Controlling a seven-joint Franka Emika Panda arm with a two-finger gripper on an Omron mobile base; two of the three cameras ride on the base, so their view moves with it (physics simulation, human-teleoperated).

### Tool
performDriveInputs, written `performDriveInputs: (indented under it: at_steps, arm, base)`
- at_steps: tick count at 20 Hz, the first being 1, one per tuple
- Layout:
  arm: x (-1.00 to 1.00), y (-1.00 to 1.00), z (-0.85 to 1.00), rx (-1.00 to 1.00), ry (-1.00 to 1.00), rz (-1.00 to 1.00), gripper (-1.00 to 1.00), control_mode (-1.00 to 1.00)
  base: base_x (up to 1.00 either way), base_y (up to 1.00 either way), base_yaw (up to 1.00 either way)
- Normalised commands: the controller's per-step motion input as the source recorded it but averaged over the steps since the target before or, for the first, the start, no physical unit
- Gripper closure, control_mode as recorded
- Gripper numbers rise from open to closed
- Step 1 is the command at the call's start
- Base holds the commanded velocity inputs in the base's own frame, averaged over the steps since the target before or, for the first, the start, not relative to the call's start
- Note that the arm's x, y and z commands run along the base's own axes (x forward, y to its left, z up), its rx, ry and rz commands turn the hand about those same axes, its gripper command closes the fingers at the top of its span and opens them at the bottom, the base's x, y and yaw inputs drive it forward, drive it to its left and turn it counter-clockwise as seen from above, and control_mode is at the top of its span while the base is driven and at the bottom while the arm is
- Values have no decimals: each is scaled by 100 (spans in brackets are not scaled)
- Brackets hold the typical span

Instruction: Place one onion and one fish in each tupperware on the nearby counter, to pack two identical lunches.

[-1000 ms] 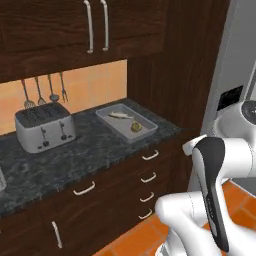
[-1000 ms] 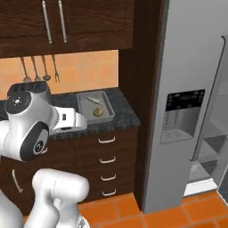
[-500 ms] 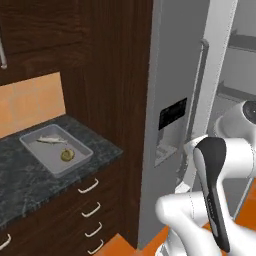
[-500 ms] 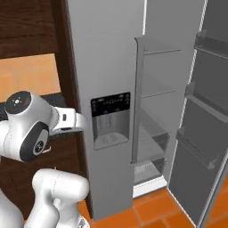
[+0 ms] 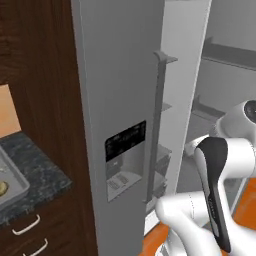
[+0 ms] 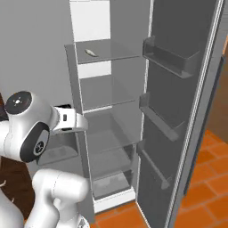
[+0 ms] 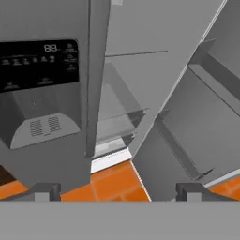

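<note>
Since the earlier frames the whole scene has been swung to the left by the driving base: the toaster and the hanging utensils are no longer framed, and the grey fridge [image 5: 115, 100] is now faced, where the counter was centred before. The things themselves have not been shifted; the camera has.

The counter [image 5: 35, 175] is left as a dark speckled corner just beside the fridge's left flank, above a brown drawer with a curved silver handle [image 5: 25, 226]. One tupperware [image 5: 11, 181] is seen on it, cut by the picture's edge, with a small yellowish item [image 5: 2, 187] lying inside; what that item is cannot be told for sure.

The fridge's right door [image 6: 187, 102] is swung wide, its door bins turned outward. Inside the fridge, glass shelves are stacked, and a small pale fish-like thing [image 6: 91, 53] is lying on the upper shelf.

The arm is folded close to the base, its forearm levelled toward the fridge's dispenser panel [image 7: 40, 65]. The gripper [image 7: 115, 191] is held with its fingers [image 7: 46, 191] wide apart and nothing between them, well apart from the fridge.

Open room is found between the fridge's body and the swung door, over the orange tiled floor [image 7: 112, 180].
</note>
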Motion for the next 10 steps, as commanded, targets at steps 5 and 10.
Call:
performDriveInputs:
  at_steps: [5, 10]
  arm:
    - [0, 0, 0, 0, 0, 0, -100, 100]
    - [0, 0, 0, 0, 0, 0, -100, 100]
  base:
    - [68, -56, 28]
    - [86, -31, 31]
